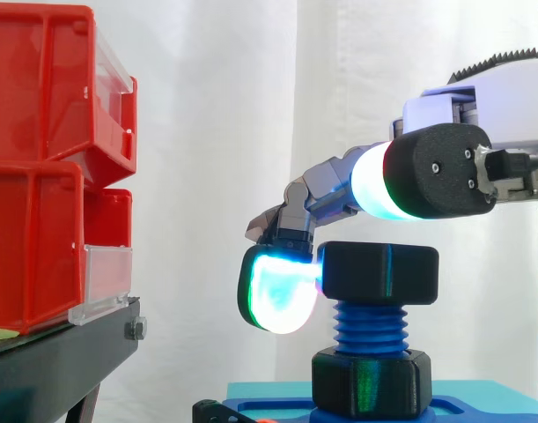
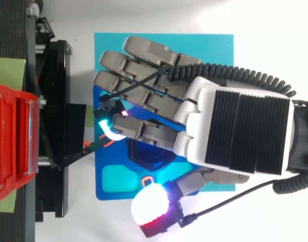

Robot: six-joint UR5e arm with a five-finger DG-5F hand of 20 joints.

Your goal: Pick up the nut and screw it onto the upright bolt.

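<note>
Screwing step: nut [image 1: 379, 273] atop bolt [image 1: 372, 326], lower centre. Robot hand [image 2: 234, 126] half open, fingertip [image 1: 277, 295] against nut, gripping nothing; next, probably a sideways turning push.

dark blue nut [image 1: 380, 273], hexagonal with rounded corners, sits level atop the upright blue bolt [image 1: 372, 326]. several turns of thread show bare beneath it, above a dark hexagonal collar [image 1: 372, 381] at the bolt's foot on a blue base plate [image 1: 269, 411].
</note>
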